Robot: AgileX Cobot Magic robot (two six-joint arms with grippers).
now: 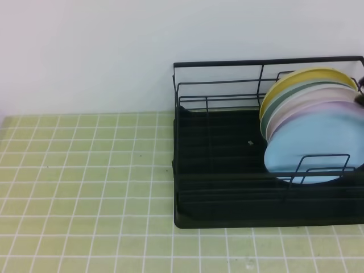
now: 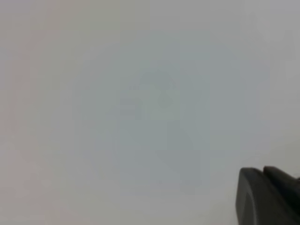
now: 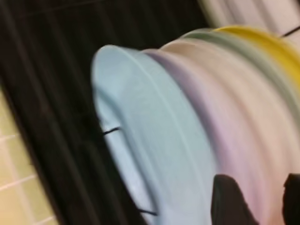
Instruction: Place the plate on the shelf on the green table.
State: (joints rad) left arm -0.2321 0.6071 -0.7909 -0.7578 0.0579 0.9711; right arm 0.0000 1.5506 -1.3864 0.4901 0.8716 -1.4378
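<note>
1. Far left: open stretch of the green table (image 1: 85,187), yellow-green tiles, no arm anywhere over it in the high view.
2. The left gripper — only the dark tips of both fingers show in the left wrist view, against blank pale blur. Released or clenched? Cannot tell. It looks well away from the action.
3. Moving right: the shelf (image 1: 227,199), black wire on a ribbed tray, its left half bare of dishes.
4. Right end of the shelf: a leaning stack on edge, and the plate (image 1: 315,148), sky-blue, stands nearest of all, its lower rim behind a wire loop, its face turned left and near.
5. Behind it, touching, the lilac plate, then the pale pink one (image 1: 318,105), then a green one, then the yellow plate (image 1: 307,77) farthest back.
6. The right gripper (image 3: 255,201): two dark fingers spread apart, released, holding nothing, just beside the pink rims, the plate (image 3: 154,136) up and left of them.
7. My read: the right arm is clearly nearer; lifting needs the fingers astride the blue rim, across the plate's thin edge.
</note>
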